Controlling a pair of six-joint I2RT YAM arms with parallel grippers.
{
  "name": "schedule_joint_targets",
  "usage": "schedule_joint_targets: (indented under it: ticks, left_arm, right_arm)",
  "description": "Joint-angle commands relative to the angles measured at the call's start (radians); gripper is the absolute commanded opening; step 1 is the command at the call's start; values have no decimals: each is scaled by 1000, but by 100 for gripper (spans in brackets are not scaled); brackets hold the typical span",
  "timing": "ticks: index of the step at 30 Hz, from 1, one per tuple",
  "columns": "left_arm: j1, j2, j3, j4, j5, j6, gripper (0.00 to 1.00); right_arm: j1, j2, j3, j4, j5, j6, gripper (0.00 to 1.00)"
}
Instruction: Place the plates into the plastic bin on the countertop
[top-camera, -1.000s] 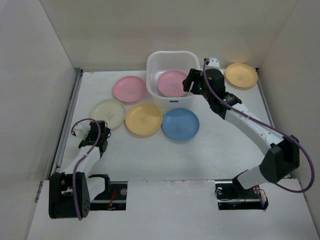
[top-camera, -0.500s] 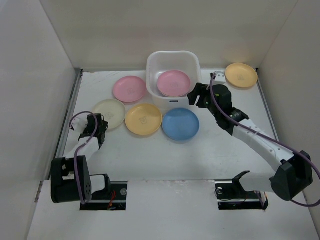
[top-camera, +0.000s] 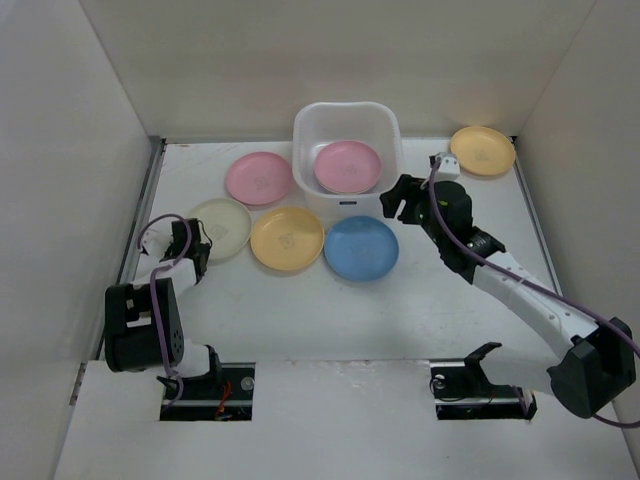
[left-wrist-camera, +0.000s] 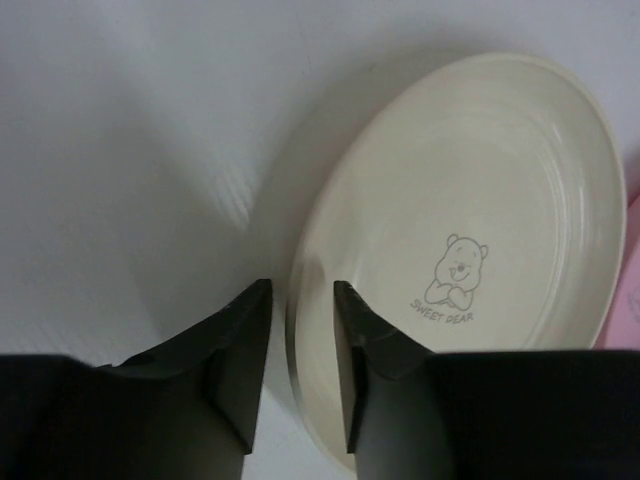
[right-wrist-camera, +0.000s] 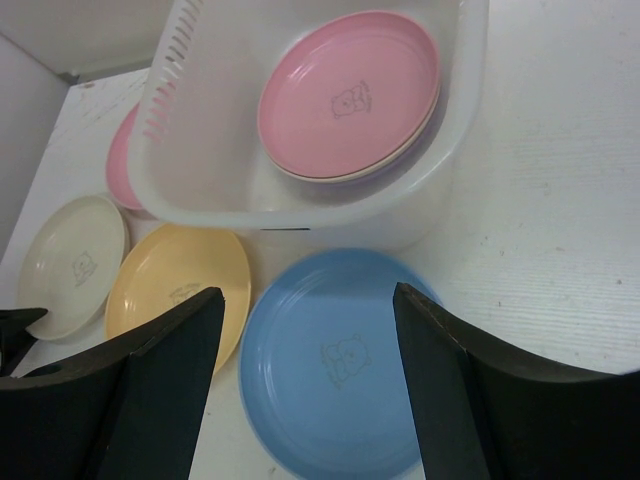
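the white translucent rectangular plastic bin (top-camera: 345, 204) stands at the back of the matte white countertop (top-camera: 420, 300) with a pink round plastic plate (top-camera: 347, 166) lying inside it, while a second pink plate (top-camera: 258, 178), a cream plate (top-camera: 222, 227), a yellow-orange plate (top-camera: 287, 238) and a blue plate (top-camera: 361, 247) lie on the surface to its left and front, and another yellow-orange plate (top-camera: 482, 150) sits apart near the far right corner. the left gripper (left-wrist-camera: 302, 290) is low at the cream plate's near edge, its jaws a narrow way apart with the rim between them and a gap showing on either side. the right gripper (top-camera: 397, 198) hangs just beside the bin's right front corner, jaws spread wide and holding nothing.
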Motion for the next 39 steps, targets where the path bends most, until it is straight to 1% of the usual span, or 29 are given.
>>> schedule_joint_targets:
  ticks: [1, 3, 5, 8, 11, 15, 18, 21, 26, 29, 33, 39]
  left_arm:
    - [12, 17, 12, -28, 16, -24, 21]
    - [26, 11, 6, -33, 25, -29, 11]
    - [38, -23, -8, -34, 30, -32, 8]
    - [57, -122, -26, -34, 36, -21, 7]
    - [61, -259, -26, -66, 33, 3, 8]
    - [46, -405, 43, -128, 24, 47, 8]
    - [-10, -430, 141, -129, 28, 107, 9]
    - [-110, -371, 273, -117, 35, 166, 10]
    - [-311, -163, 520, -50, 41, 271, 10]
    - [-391, -28, 659, -19, 51, 327, 11]
    - [-458, 147, 830, -7, 85, 379, 12]
    - [-518, 377, 1023, 13, 157, 425, 12]
  right_arm:
    - [-11, -44, -20, 67, 3, 8, 75]
    - [-17, -54, -32, 67, 2, 9, 75]
    - [-20, -63, -41, 67, 2, 9, 75]
    - [-23, -78, -58, 67, 0, 19, 77]
    - [-29, -89, -70, 60, -12, 31, 78]
    - [-32, -115, -101, 40, -17, 45, 78]
    - [-43, -152, -142, 20, -7, 71, 78]
    - [-78, -189, -196, 3, -17, 103, 78]
    - [-103, -268, -270, -37, -6, 115, 78]
    - [-98, -308, -294, -75, 5, 123, 78]
    - [-98, -342, -323, -120, 12, 152, 78]
    - [-88, -397, -347, -186, 12, 174, 78]
